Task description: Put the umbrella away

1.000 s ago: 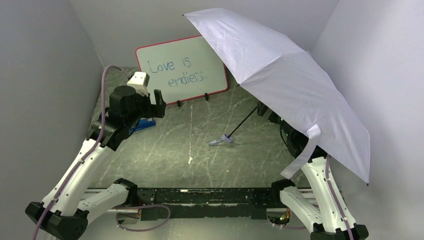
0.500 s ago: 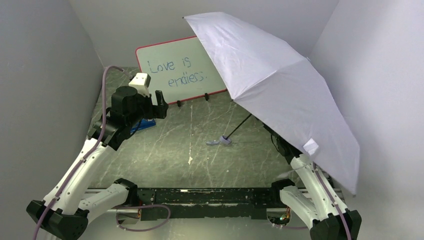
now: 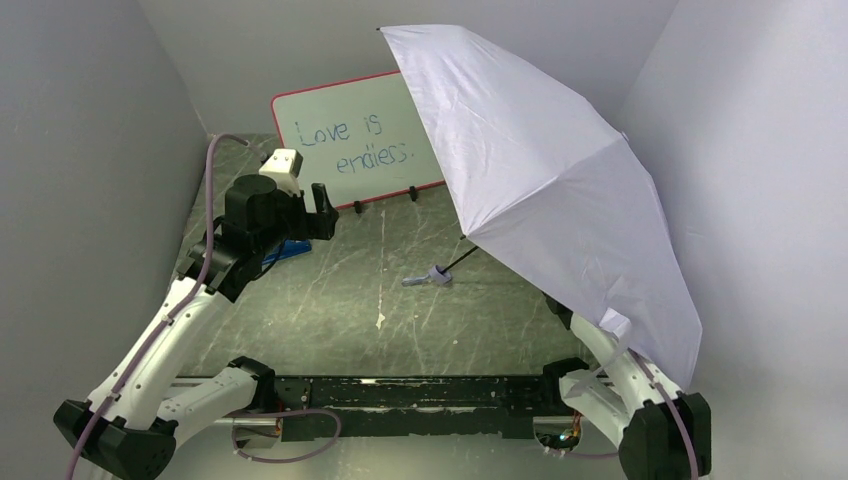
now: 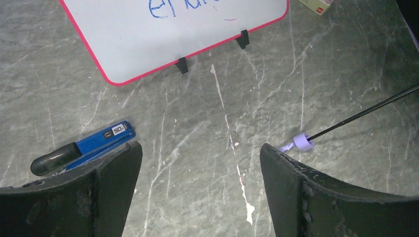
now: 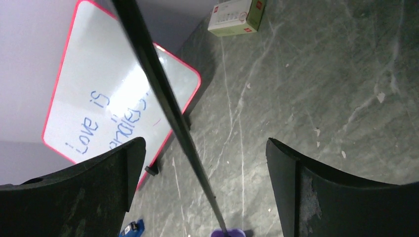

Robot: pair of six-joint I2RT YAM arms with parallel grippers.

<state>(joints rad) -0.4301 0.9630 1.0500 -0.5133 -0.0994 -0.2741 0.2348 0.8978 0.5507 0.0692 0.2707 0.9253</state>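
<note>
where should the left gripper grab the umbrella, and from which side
Probably the thin black shaft just above the small lavender handle, approached from the left by the left gripper. The shaft slants up from the handle low near the table and is bare there; the canopy covers the right side.

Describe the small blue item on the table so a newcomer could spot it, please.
Start at the red-framed whiteboard standing at the back and look before its left corner. The blue item lies there; its black end and 50 label set it apart from the lavender umbrella handle.
</note>
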